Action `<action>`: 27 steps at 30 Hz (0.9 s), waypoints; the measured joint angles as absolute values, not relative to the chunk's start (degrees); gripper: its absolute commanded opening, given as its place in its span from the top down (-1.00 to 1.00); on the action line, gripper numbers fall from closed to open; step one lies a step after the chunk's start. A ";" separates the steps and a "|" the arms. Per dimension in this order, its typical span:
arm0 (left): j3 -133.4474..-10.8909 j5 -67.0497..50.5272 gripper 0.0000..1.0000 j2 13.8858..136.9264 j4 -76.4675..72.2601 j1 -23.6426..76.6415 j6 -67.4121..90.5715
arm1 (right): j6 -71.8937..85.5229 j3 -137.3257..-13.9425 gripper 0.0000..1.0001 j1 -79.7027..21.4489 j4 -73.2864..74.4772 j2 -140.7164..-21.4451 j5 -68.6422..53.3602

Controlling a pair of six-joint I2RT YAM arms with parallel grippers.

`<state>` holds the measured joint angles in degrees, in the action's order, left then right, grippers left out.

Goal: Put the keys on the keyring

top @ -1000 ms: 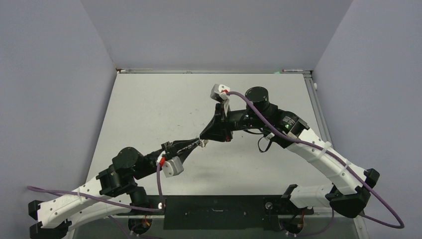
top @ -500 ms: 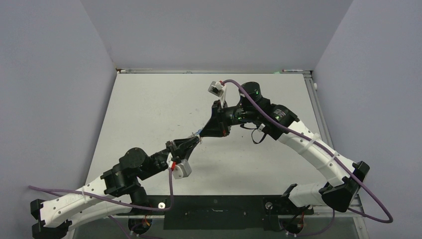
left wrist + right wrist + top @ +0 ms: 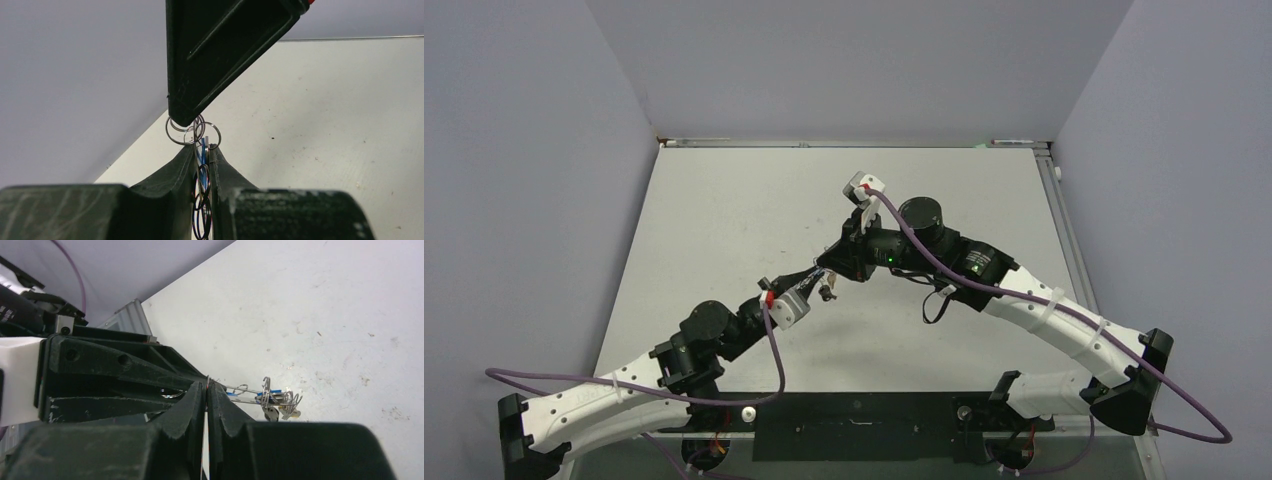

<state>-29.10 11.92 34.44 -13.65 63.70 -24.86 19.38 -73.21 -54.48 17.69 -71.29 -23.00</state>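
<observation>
Soft even light, faint shadows, wrist views blurred up close

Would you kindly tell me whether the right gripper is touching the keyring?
Touching. The right wrist view shows the right gripper shut on the keyring, whose thin wire emerges from between its pressed-together fingertips.

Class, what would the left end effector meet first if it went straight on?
Past the rings it grips, most likely the right end effector, its tip directly ahead; depth is unclear.
</observation>
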 measured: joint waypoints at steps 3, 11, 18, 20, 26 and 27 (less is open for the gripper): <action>-28.16 12.34 0.57 34.63 -15.11 63.33 -22.92 | 19.62 -71.53 0.90 -54.48 15.94 -71.02 -20.32; -27.64 10.26 -0.08 32.49 -16.95 63.16 -21.45 | 19.00 -69.10 0.90 -54.74 14.02 -69.69 -17.76; -30.06 5.43 -0.01 29.50 -11.49 63.16 -22.63 | 16.53 -65.89 0.90 -54.85 13.58 -68.07 -18.92; -31.77 3.70 0.07 28.91 -8.38 63.16 -23.18 | 15.59 -64.90 0.90 -54.83 13.21 -67.42 -20.03; -37.80 2.79 0.10 29.50 0.86 63.16 -24.62 | 13.52 -62.24 0.90 -54.85 11.27 -64.82 -25.63; -38.52 2.39 0.11 29.52 2.07 63.16 -24.73 | 13.15 -61.76 0.89 -54.85 10.72 -64.14 -26.59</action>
<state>-38.52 2.39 29.52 2.07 63.16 -24.73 13.15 -61.76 -54.85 10.72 -64.14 -26.59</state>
